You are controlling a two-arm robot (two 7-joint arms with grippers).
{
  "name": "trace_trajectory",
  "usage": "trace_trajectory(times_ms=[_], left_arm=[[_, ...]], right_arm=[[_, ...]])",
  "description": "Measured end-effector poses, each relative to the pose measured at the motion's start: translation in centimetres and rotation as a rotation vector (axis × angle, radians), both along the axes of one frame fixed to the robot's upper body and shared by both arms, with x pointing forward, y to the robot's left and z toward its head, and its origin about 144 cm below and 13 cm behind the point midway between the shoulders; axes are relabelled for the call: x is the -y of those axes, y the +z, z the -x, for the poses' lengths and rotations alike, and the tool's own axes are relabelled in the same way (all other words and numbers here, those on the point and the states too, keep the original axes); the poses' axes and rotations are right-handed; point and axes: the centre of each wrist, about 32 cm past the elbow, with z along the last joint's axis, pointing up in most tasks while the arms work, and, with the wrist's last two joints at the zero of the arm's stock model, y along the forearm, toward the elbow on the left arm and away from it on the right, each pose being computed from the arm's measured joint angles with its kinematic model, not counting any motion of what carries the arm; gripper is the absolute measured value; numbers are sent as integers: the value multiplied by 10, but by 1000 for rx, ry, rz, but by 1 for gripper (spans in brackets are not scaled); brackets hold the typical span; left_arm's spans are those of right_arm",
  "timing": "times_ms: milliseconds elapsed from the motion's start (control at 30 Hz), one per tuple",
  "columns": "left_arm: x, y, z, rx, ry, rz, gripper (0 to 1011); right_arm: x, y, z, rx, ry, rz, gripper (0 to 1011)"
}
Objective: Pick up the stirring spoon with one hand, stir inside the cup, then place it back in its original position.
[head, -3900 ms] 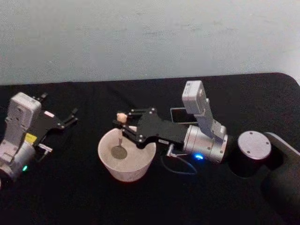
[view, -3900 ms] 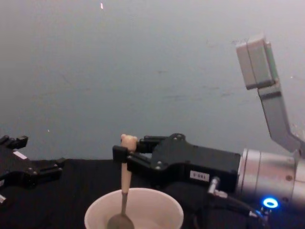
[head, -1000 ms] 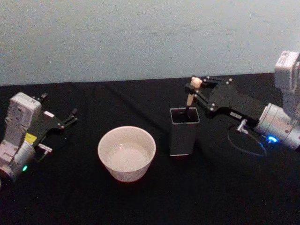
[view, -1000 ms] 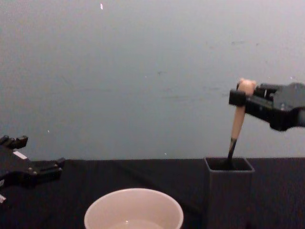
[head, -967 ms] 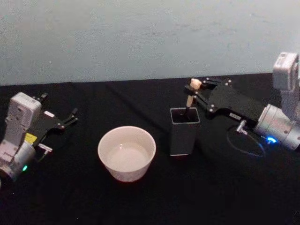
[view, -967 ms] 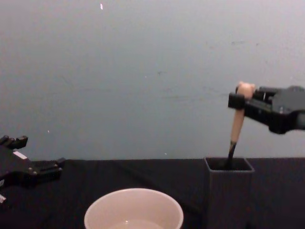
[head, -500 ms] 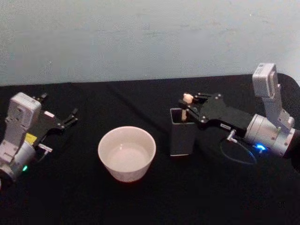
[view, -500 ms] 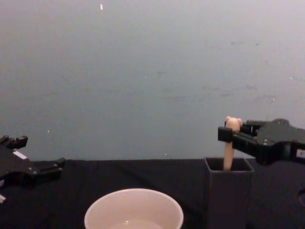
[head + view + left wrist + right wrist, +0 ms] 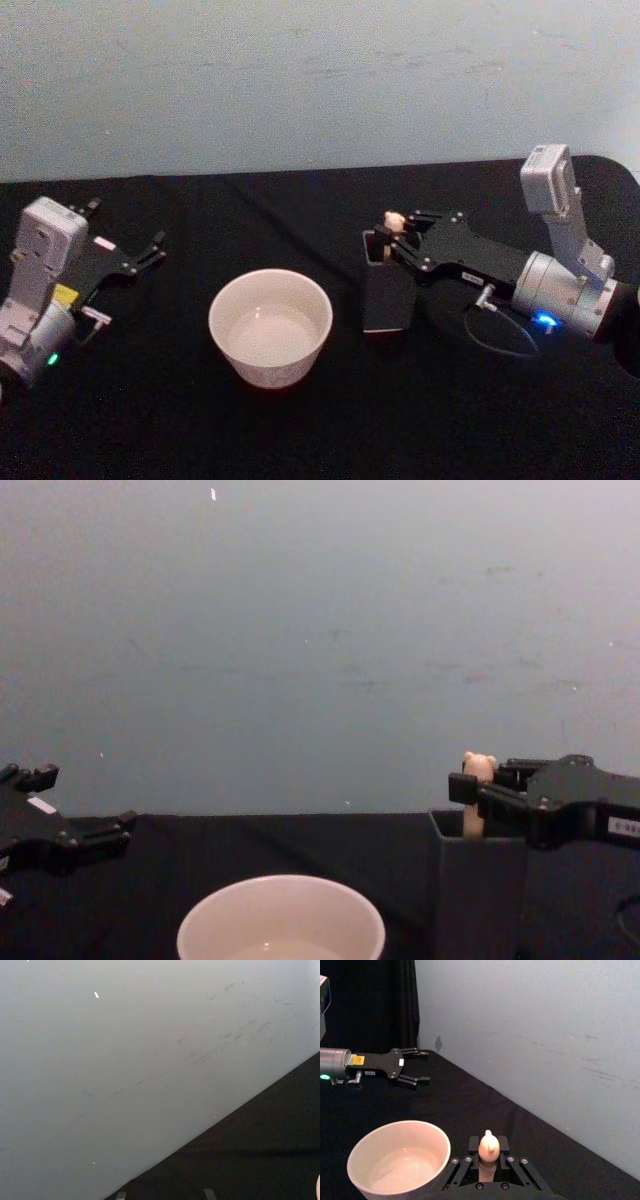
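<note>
The right gripper [image 9: 392, 238] has its fingers closed on the stirring spoon [image 9: 394, 220], lowering it into the holder [image 9: 380, 300] to return it.

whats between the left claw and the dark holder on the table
The cup sits between the left claw and the dark holder, apart from both, in the head view.

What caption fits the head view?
Right gripper lowers the stirring spoon into the dark holder beside the cup.
</note>
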Motion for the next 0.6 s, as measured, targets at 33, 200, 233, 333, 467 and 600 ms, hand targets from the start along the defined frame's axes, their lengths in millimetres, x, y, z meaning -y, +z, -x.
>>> trace_trajectory(times_ms=[33, 200, 233, 333, 467, 600], left_arm=[[0, 0, 0, 0, 0, 0, 1001], [0, 0, 0, 0, 0, 0, 1001], [0, 0, 0, 0, 0, 0, 1001], [0, 0, 0, 0, 0, 0, 1001], [0, 0, 0, 0, 0, 0, 1001], [0, 0, 0, 0, 0, 0, 1001]], right_arm=[[0, 0, 0, -1, 0, 1, 214], [-1, -1, 0, -2, -4, 10, 213], [-1, -1, 0, -2, -4, 10, 213], [-1, -1, 0, -2, -4, 9, 214], [-1, -1, 0, -2, -4, 9, 214], [-1, -1, 0, -2, -4, 8, 215]])
